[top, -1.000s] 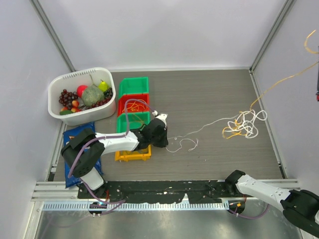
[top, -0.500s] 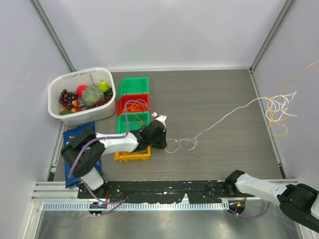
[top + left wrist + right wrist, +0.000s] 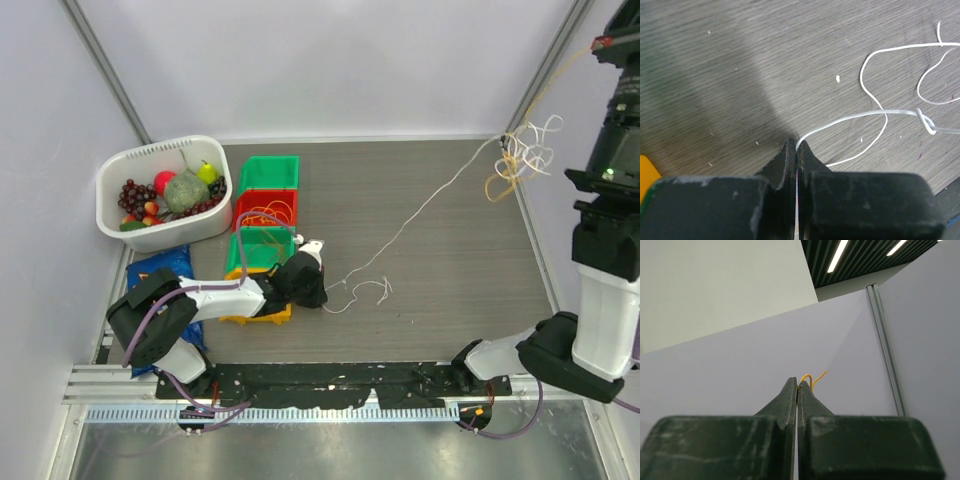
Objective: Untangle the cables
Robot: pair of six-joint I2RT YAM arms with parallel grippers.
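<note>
— Where are our 2 claws?
— Left claw point(image 3: 797, 146) pinched shut on the white cable point(image 3: 860, 115) at the table point(image 3: 430, 290); right claw point(image 3: 797, 385) held high, clamped on the orange cable point(image 3: 806, 375).
— The tangle point(image 3: 520, 160)?
— We think it hangs near the back right corner.

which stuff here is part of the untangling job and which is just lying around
Job: white cable pinched in left gripper; orange cable pinched in right gripper; their tangle.
Lying about: fruit basket; blue packet; coloured bins (red one holds orange cord).
</note>
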